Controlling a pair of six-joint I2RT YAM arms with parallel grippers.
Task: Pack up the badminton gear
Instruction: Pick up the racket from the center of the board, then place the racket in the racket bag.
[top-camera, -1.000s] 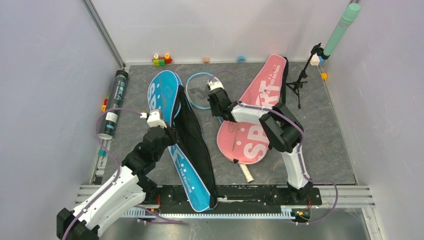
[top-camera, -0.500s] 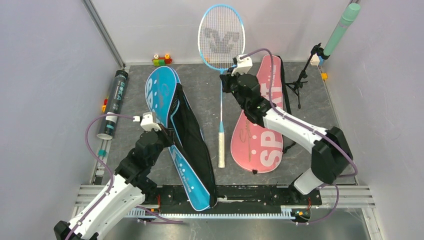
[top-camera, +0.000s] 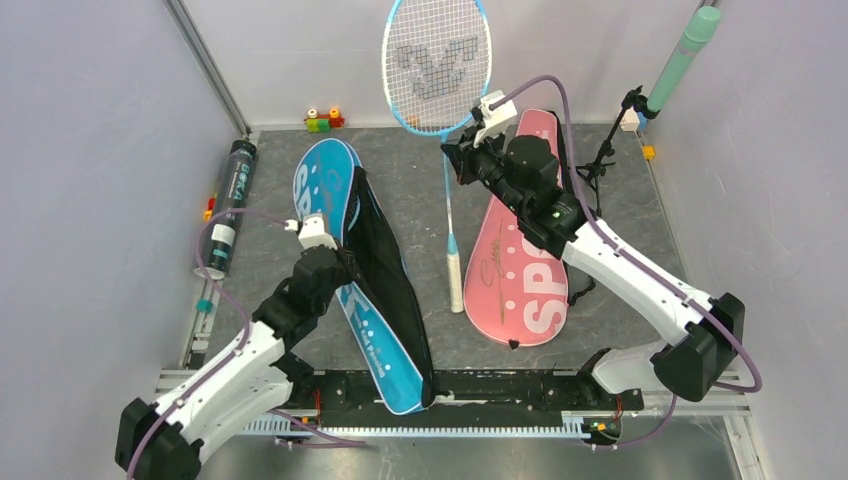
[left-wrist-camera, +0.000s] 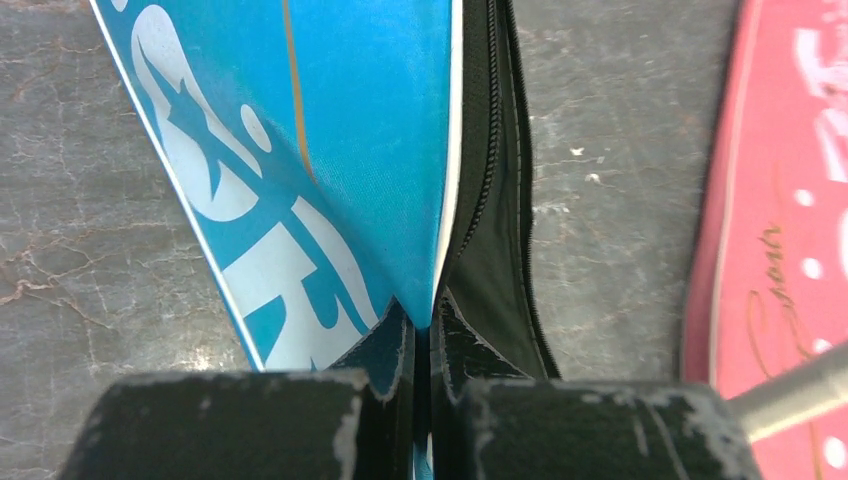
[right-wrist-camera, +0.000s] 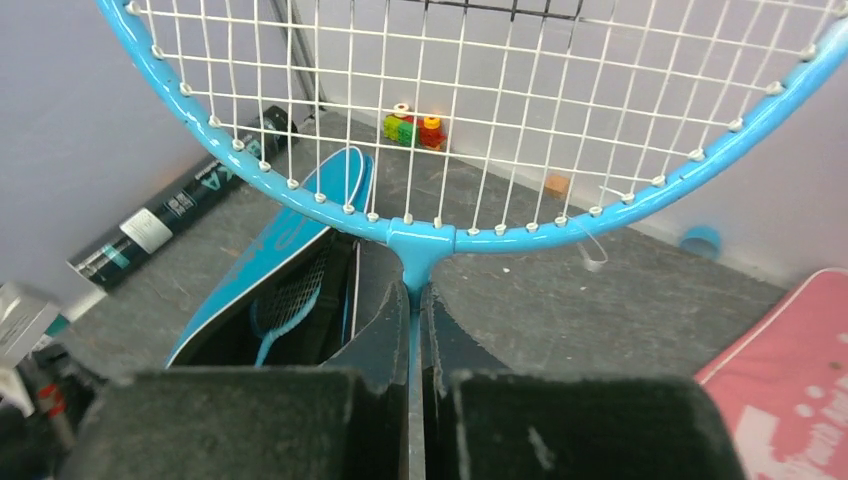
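Observation:
My right gripper (top-camera: 457, 160) is shut on the thin shaft of a blue racket (top-camera: 437, 65), just below its head. The racket stands nearly upright. Its white handle (top-camera: 456, 282) hangs down near the table between the two bags. In the right wrist view the fingers pinch the shaft under the blue racket (right-wrist-camera: 420, 240). My left gripper (top-camera: 343, 266) is shut on the upper flap of the blue bag (top-camera: 330, 185) and holds its black inside (top-camera: 385, 270) open. A second blue racket (right-wrist-camera: 285, 305) lies inside. The pink bag (top-camera: 525, 250) lies flat on the right. A dark tube (top-camera: 228, 205) lies at the left edge.
A small black tripod stand (top-camera: 600, 165) stands at the back right, beside a green cylinder (top-camera: 682, 55) leaning on the wall. Coloured toy blocks (top-camera: 322, 120) sit along the back wall. The right arm reaches over the pink bag.
The right gripper has lifted the blue racket off the table and swung it upright, now much higher and further back. The left gripper has shifted slightly with the flap.

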